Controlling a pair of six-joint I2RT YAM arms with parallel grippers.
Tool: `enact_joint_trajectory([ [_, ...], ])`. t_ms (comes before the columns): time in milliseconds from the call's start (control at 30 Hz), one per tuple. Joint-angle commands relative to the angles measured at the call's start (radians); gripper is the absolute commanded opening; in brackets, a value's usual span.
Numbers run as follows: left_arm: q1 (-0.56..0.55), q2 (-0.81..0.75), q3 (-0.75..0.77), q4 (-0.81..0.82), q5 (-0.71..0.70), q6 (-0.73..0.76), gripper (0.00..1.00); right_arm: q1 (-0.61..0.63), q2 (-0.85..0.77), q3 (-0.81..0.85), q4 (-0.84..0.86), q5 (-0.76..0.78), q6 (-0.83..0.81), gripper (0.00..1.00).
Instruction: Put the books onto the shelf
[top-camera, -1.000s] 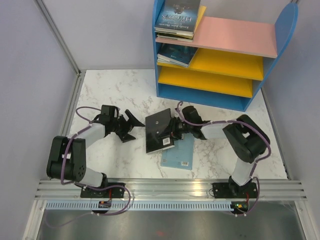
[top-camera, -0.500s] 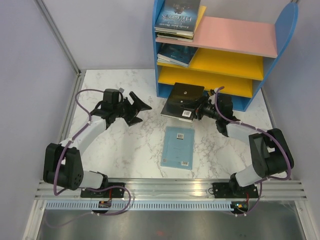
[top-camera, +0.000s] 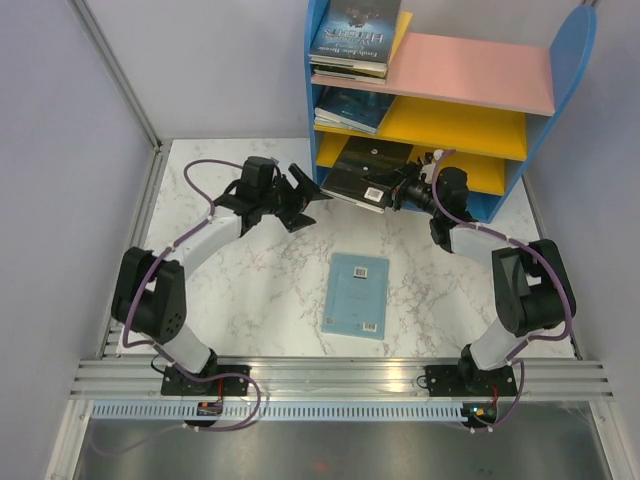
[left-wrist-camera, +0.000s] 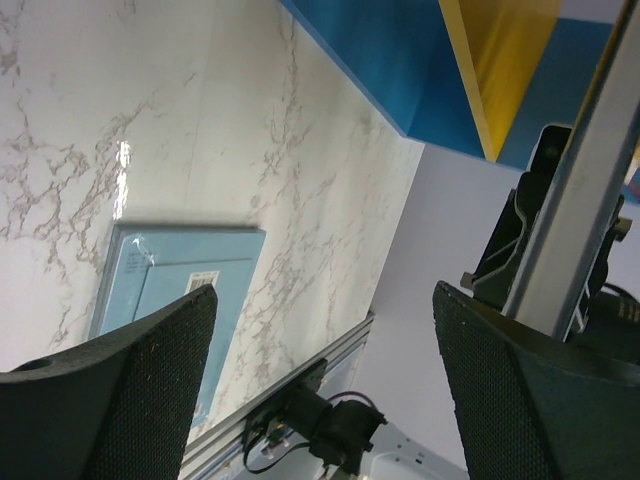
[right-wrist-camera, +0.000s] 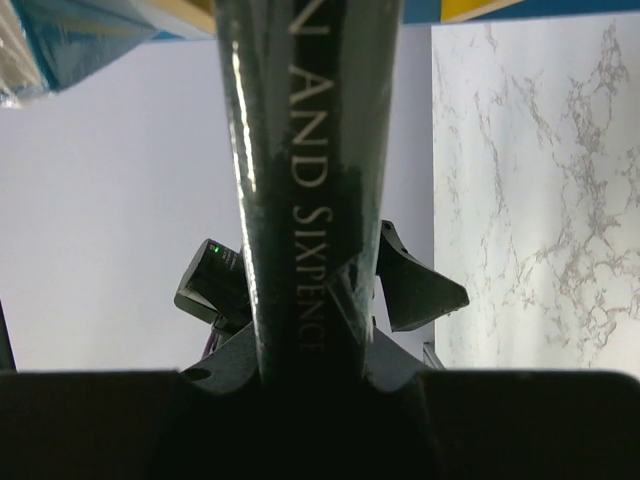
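The shelf stands at the back of the table, with blue sides, a pink top board and two yellow boards. My right gripper is shut on a black book and holds it tilted at the mouth of the lower yellow tier; its spine fills the right wrist view between my jaws. My left gripper is open just left of that book, with nothing between its fingers. A pale blue book lies flat on the table, and the left wrist view shows this pale blue book too.
A stack of books lies on the left of the pink top board, and a teal book lies on the upper yellow board. The shelf's blue base is lower than my left fingers. Grey walls close in the marble table.
My right gripper has carried the black book from the table's middle up to the shelf's lower tier. My left arm has swung right toward the shelf, beside the book's left edge.
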Motion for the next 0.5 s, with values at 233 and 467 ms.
enact_joint_trajectory([
  [233, -0.036, 0.086, 0.168, 0.165, -0.034, -0.137, 0.85, 0.001, 0.089, 0.114, 0.084, 0.044, -0.021, 0.0],
  [467, -0.036, 0.0, 0.092, 0.24, -0.064, -0.137, 0.83, 0.002, 0.168, 0.15, 0.025, 0.064, -0.04, 0.0],
])
